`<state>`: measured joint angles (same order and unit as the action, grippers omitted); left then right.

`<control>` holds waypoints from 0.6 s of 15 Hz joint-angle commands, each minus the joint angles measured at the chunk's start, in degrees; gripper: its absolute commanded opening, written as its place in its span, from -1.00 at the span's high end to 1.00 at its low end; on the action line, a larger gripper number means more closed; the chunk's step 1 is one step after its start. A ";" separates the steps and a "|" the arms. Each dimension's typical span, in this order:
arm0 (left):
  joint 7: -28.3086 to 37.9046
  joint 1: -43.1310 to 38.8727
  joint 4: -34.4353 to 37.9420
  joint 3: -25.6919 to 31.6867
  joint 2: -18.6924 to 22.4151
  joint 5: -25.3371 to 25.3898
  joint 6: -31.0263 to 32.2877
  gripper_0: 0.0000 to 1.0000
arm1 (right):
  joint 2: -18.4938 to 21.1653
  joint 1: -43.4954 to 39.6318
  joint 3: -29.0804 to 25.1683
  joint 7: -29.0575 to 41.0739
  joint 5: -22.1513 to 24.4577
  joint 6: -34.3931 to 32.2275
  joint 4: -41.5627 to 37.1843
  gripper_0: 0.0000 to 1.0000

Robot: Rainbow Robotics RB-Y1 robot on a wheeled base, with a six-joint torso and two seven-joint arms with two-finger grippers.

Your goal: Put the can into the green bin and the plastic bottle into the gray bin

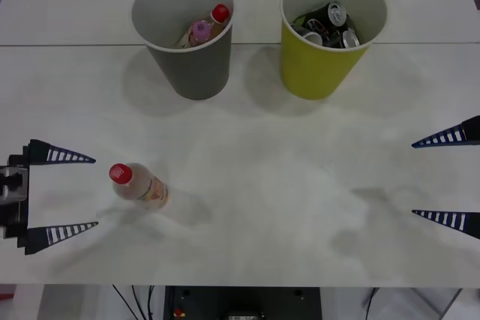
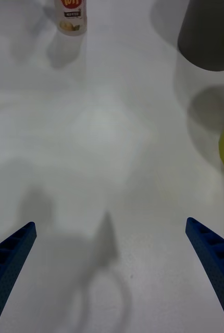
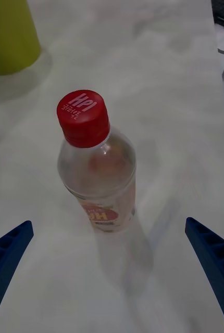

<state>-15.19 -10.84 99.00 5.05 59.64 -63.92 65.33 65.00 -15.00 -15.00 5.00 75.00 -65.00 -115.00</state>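
Close to the robot, the left gripper point(image 1: 71, 192) moves at the table's left edge with its blue ribbed fingers spread wide, lined up just beside the clear plastic bottle with the red cap point(image 1: 137, 186), which stands upright on the white table point(image 1: 270, 185), probably ready to slide around it. The right gripper point(image 1: 444, 177) sits wide open at the right edge, holding nothing. Farther back stand the dark gray round bin point(image 1: 191, 65), holding two small bottles, and the yellow-green round bin point(image 1: 319, 65), holding black cans point(image 1: 330, 24), so only this bottle looks left to do.
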 commanded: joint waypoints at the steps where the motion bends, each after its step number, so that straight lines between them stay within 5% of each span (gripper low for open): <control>1: -5.91 2.05 -6.01 -4.97 -0.05 6.80 -0.29 -1.00 | 0.00 0.00 0.00 0.00 0.00 0.00 0.00 -1.00; 4: -12.15 4.16 -11.64 -9.36 -0.92 11.98 -0.29 -1.00 | 0.00 0.00 0.00 0.00 0.00 0.00 0.00 -1.00; 9: -16.63 4.42 -15.68 -9.80 -6.02 13.04 -0.29 -1.00 | 0.00 0.00 0.00 0.00 0.00 0.00 0.00 -1.00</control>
<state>-31.62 -6.43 83.72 -4.75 54.33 -50.95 64.99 65.00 -15.00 -15.00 5.00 75.00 -65.00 -115.00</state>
